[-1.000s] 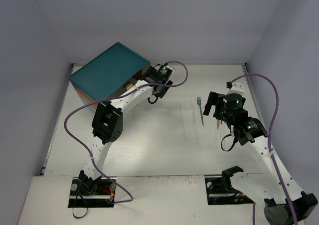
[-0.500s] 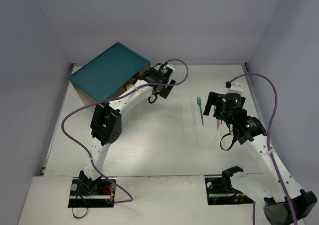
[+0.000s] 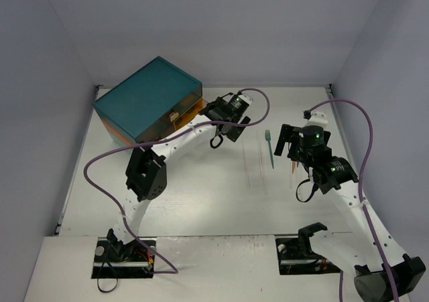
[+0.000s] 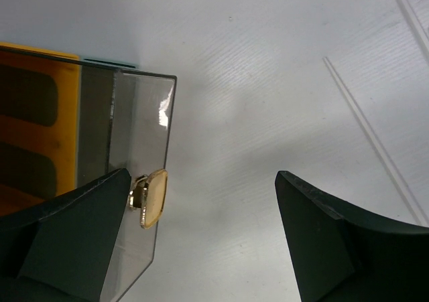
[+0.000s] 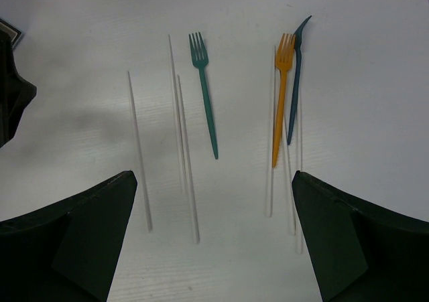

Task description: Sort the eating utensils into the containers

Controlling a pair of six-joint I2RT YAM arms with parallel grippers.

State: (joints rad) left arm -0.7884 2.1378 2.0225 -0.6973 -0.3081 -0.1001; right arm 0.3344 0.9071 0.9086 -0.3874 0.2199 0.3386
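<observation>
Teal fork [image 5: 208,108] lies lengthwise ahead of right gripper [image 5: 211,176], tines away; its jaws spread wide

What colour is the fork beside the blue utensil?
Orange; the fork shows best in the right wrist view.

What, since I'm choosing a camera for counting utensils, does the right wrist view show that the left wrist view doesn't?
Only right wrist: a teal fork, an orange fork and a blue knife. Only left wrist: a clear drawer with a gold knob. Both: the table, clear sticks, and open jaws, of the left tool and right tool respectively.
</observation>
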